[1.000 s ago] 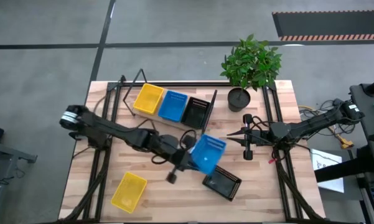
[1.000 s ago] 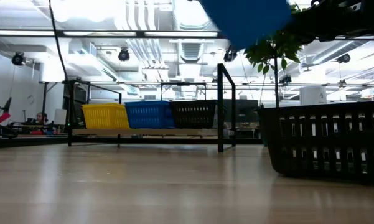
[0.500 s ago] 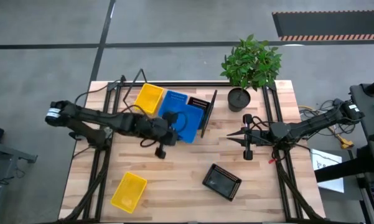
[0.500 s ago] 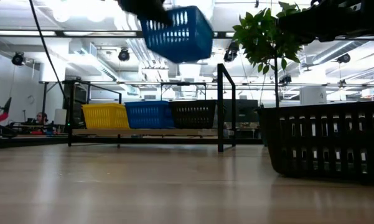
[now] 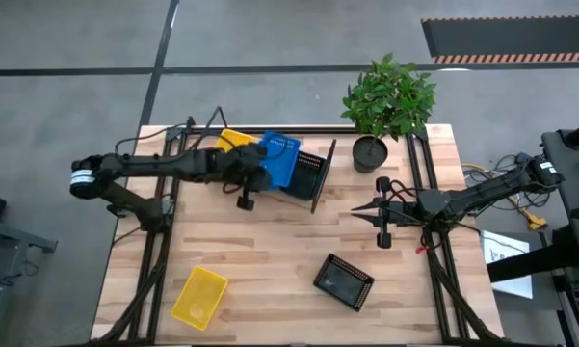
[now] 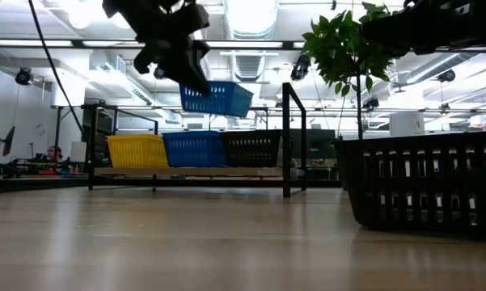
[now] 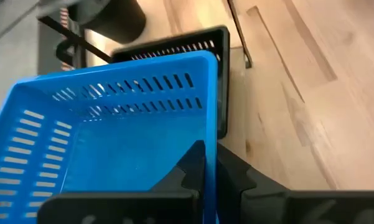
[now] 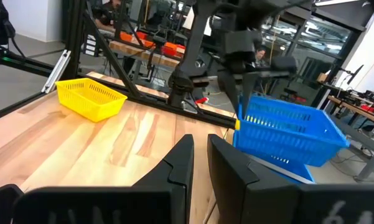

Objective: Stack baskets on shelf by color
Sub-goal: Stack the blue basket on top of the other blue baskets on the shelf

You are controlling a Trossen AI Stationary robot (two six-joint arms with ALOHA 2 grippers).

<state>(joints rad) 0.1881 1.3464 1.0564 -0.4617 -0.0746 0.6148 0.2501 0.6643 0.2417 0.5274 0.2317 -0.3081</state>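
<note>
Bright, even overhead light — ceiling lamps (image 6: 251, 12) glare, and near foreground is soft.

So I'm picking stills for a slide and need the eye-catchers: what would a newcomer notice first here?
First, the blue basket hanging in the air in the left gripper, tilted above the shelf at the table's back, where a yellow, a blue and a black basket already sit side by side. Next, the leafy potted plant at the back right corner. Then two strays on the front of the table: a yellow basket and a black basket.
</note>
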